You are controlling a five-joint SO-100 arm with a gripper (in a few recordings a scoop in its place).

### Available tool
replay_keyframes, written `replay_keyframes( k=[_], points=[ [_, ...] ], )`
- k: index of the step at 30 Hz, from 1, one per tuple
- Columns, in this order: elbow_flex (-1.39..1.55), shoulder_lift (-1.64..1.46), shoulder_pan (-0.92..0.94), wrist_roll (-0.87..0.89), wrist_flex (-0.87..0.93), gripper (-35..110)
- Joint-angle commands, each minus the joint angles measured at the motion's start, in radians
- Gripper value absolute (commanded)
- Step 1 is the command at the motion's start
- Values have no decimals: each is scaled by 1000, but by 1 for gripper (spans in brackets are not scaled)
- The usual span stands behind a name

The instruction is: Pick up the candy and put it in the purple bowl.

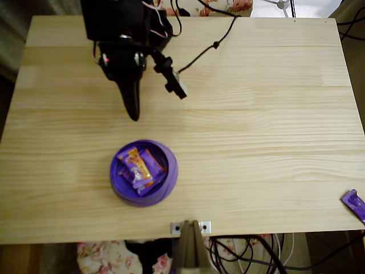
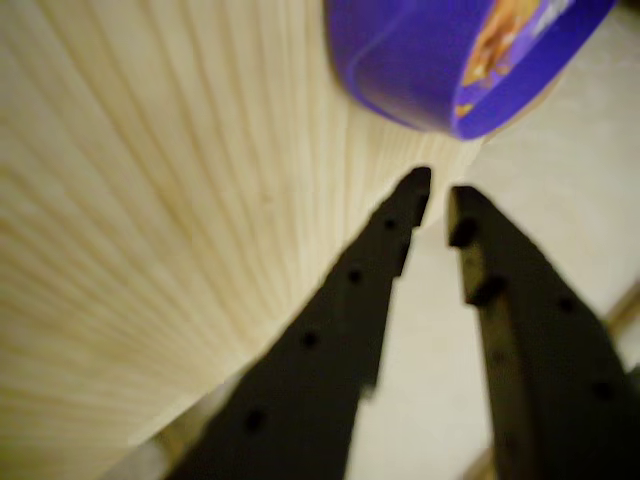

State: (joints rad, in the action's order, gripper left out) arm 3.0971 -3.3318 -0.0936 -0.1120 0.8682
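Observation:
The purple bowl (image 1: 116, 184) sits near the table's front edge, left of centre. The candy (image 1: 153, 162), plain purple with a thin orange edge, lies inside it on the right. An orange-wrapped candy (image 1: 136, 160) and a purple one with white print (image 1: 140, 181) lie beside it. My black gripper (image 1: 134, 114) points down at the table behind the bowl, well apart from it. Its fingers stand almost together with nothing between them. In the wrist view the gripper (image 2: 437, 195) hangs over the table's edge, and the bowl (image 2: 420, 70) shows above the fingertips.
Another purple candy (image 1: 355, 204) lies at the front right edge of the wooden table (image 1: 256, 131). A black cable (image 1: 208, 48) runs across the back of the table. A metal bracket (image 1: 191, 227) is clamped at the front edge.

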Motion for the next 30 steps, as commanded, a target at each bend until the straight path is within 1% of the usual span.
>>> replay_keyframes(
  k=[1, 4, 6, 9, 10, 13, 15, 17, 20, 22, 26, 30],
  points=[
    [64, -32, -41, -37, 6, 0],
    [69, -32, -38, -32, -6, 0],
    [34, -32, -25, 61, 15, 0],
    [-81, -32, -72, 130, 21, 0],
    [-114, -32, -100, 176, 11, 0],
    [-196, -17, -202, 405, -14, 0],
    [-268, 35, -287, 528, -40, 0],
    [-360, 153, -367, 620, -78, 0],
    [-545, 387, -457, 644, -135, 0],
    [-695, 588, -480, 730, -141, 0],
    [-943, 885, -535, 808, -146, 0],
    [-1057, 1065, -575, 931, -255, 0]
  ],
)
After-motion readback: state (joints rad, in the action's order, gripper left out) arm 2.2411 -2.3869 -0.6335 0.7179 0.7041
